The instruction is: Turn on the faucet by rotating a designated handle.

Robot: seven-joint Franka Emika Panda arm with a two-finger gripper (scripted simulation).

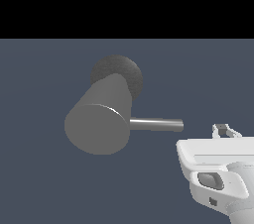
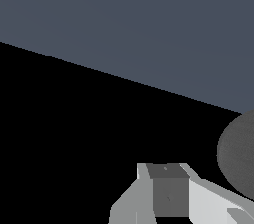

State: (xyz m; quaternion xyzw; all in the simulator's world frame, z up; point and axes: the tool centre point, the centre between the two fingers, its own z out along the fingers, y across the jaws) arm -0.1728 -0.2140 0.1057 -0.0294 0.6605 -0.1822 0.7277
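Observation:
The faucet (image 1: 97, 130) is a thick matte grey cylinder with its flat round end facing the exterior view, joined behind to a dark rough round base (image 1: 121, 73). The handle (image 1: 156, 125), a thin shiny rod, sticks out sideways toward the exterior view's right. My gripper (image 1: 224, 129) sits to the right of the rod's free end and slightly lower, a short gap away, touching nothing. Its fingertips stand close together, shut and empty. In the wrist view the gripper (image 2: 166, 188) shows with the dark base (image 2: 238, 154) at the side; the handle is out of that view.
A flat blue-grey floor (image 1: 44, 183) spreads under the faucet, with black emptiness beyond its far edge. My white hand (image 1: 213, 168) fills the lower corner on the exterior view's right.

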